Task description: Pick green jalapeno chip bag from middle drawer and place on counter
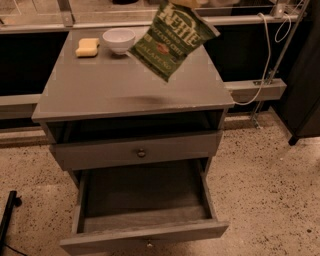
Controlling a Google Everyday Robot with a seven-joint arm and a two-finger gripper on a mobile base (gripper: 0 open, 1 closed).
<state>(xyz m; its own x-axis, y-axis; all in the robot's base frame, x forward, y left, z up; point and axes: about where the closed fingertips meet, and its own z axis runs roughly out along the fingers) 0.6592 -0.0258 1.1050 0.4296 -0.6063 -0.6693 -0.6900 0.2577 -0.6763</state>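
Note:
The green jalapeno chip bag (172, 37) hangs tilted in the air over the back right part of the counter (115, 85), its shadow on the wood below. My gripper (192, 2) shows only as a pale sliver at the top edge, shut on the bag's top end. The middle drawer (145, 200) is pulled open below, and its wood-grain floor is bare.
A white bowl (119, 40) and a yellow sponge (87, 47) sit at the counter's back left. The upper drawer with a round knob (141, 152) is closed. A white cable (262, 60) hangs to the right, beside a dark cabinet (305, 75).

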